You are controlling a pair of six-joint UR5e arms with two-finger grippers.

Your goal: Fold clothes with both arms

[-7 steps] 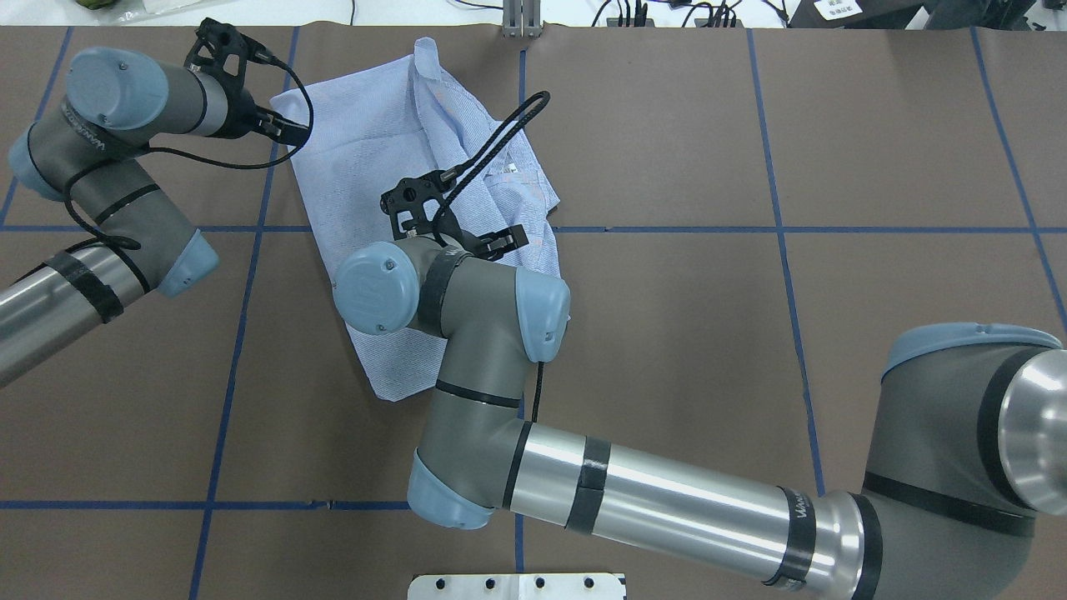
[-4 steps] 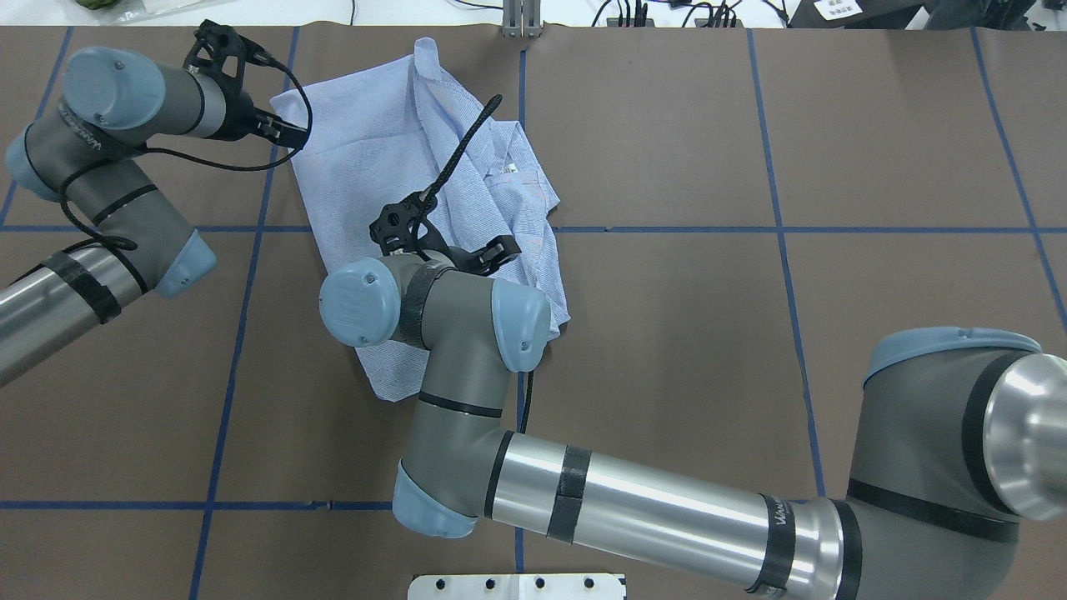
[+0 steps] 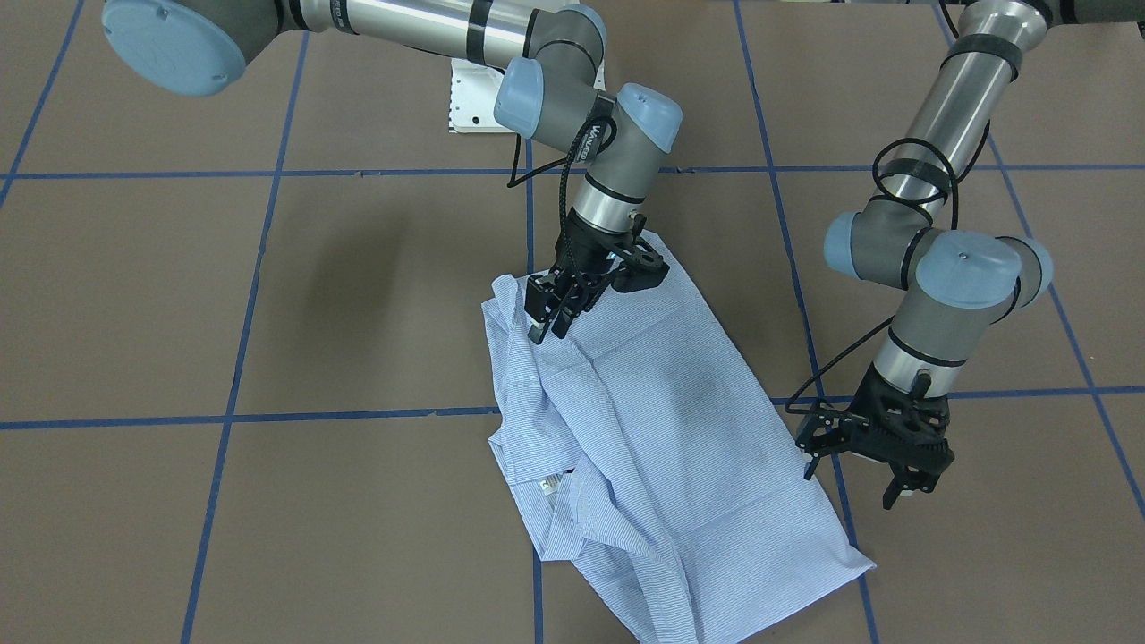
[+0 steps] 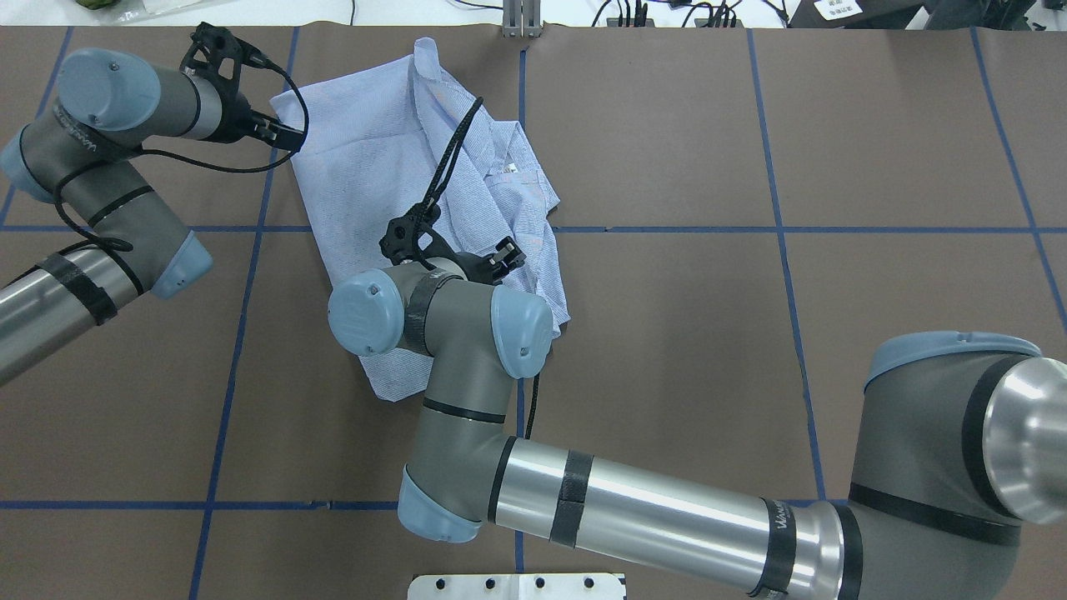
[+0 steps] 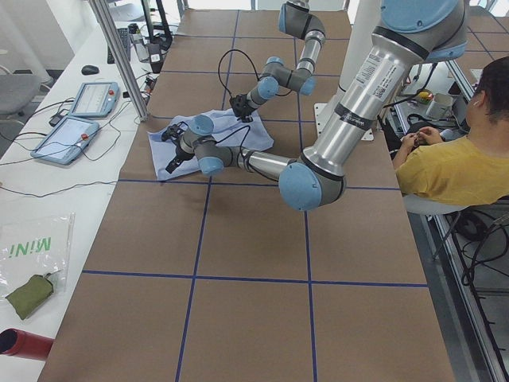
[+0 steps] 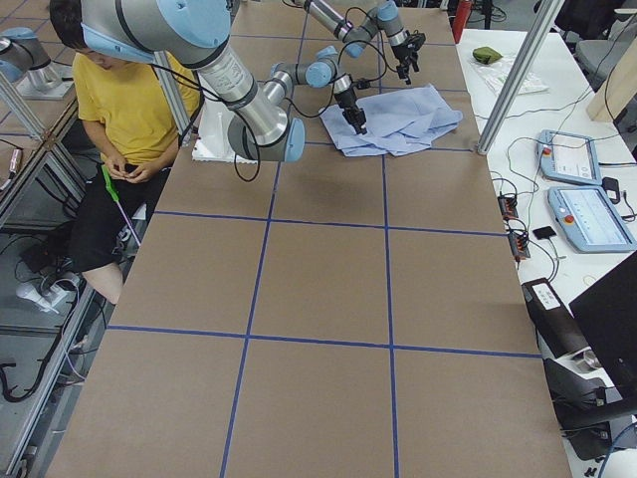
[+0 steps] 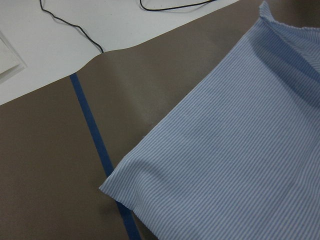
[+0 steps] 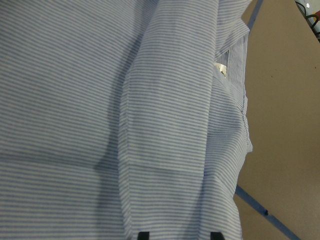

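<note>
The shirt (image 3: 662, 429) is lying on the brown table (image 3: 268, 295), folded into a long slanted slab. One long side is smooth and the other is bunched up, which is where the collar and the little white label (image 3: 548, 484) peek out. The right gripper (image 3: 549, 318) is down over the bunched side, at the shirt's end nearest the robot, pointing at a raised fold. Its wrist cam shows the black fingertips (image 8: 144, 236) about half open with striped cloth between them, not pinching anything, and I can't tell if they actually touch the cloth. The left gripper (image 3: 905, 490) hangs just off the shirt's smooth long edge, over bare table, fingers looking spread and empty. The shirt corner by it lies flat on a blue tape line (image 7: 97, 135). Someone in a yellow top (image 5: 449, 163) sits well away from the shirt.
</note>
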